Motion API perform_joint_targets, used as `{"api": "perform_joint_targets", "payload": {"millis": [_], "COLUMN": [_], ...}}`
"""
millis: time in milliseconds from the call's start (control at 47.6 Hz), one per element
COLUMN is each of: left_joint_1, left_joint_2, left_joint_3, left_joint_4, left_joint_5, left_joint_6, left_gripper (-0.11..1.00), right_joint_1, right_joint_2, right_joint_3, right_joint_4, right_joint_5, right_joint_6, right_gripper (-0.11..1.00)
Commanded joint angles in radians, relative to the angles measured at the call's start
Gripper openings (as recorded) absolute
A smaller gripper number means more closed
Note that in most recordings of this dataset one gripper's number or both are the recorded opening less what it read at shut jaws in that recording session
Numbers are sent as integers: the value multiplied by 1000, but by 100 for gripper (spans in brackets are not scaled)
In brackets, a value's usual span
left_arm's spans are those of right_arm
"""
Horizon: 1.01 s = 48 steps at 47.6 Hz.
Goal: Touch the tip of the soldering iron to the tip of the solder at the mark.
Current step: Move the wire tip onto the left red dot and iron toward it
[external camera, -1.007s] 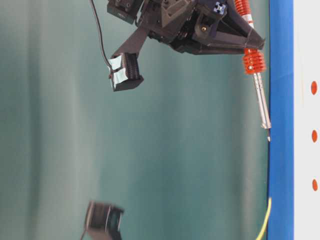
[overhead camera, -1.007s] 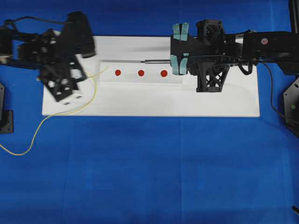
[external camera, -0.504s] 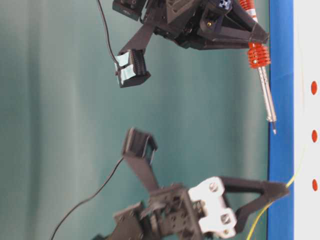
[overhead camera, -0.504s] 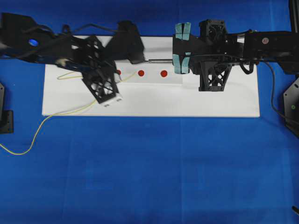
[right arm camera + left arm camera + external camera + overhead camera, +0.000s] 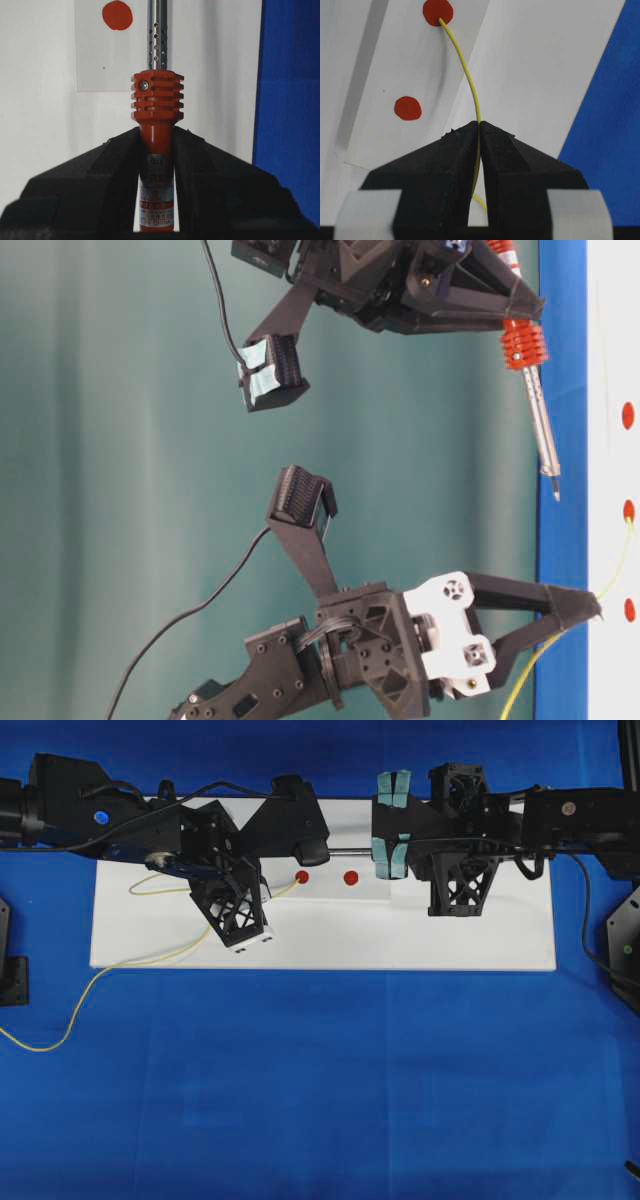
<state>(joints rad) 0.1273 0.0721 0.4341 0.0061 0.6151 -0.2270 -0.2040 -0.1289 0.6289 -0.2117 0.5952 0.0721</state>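
The left end effector (image 5: 479, 131) was clamped on the solder (image 5: 465, 65), its jaws pressed together around the thin yellow wire. A short free length arced out ahead of the jaws, and in the left wrist view its tip rested on the edge of a red mark (image 5: 438, 11); a 2nd red dot (image 5: 408, 108) lay off to the side, untouched. Behind the jaws the wire trailed in loose loops across the white board (image 5: 480, 950) and off onto the blue table (image 5: 320, 1100).

The right end effector (image 5: 156, 137) was clamped on the soldering iron (image 5: 157, 107), gripping the body just behind the orange-red collar. The iron's long axis ran level along the length of the board, its pointed shaft aimed toward the left arm. From the table-level view the iron's tip (image 5: 554, 490) hung above the board and stopped short of the solder's tip, with open air between them.

So the 2 tools lay nearly end to end, pointing at each other, the solder's tip ahead of and below the iron. The right arm was the one with ground to cover: the coming move looked like a descent onto the mark with a slight advance along the iron's own axis.
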Motion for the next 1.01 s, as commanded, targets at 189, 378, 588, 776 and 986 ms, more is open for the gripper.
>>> {"api": "perform_joint_targets", "payload": {"millis": [189, 378, 588, 776, 986], "left_joint_1": [5, 5, 6, 6, 5], "left_joint_2": [-12, -12, -12, -12, -12], "left_joint_3": [-28, -28, -23, -23, -21], "left_joint_4": [2, 2, 2, 2, 2], "left_joint_5": [-2, -2, -2, -2, -2], "left_joint_6": [12, 12, 11, 12, 9], "left_gripper": [1, 1, 1, 1, 1], "right_joint_1": [-3, -3, 20, 37, 38], "right_joint_2": [-31, -29, -15, 8, 49], "right_joint_3": [-11, -9, -11, -11, -20], "right_joint_4": [-3, 2, 3, 6, 8], "right_joint_5": [-5, -5, -5, -17, -21], "right_joint_6": [2, 2, 2, 2, 2], "right_gripper": [7, 7, 7, 7, 7]}}
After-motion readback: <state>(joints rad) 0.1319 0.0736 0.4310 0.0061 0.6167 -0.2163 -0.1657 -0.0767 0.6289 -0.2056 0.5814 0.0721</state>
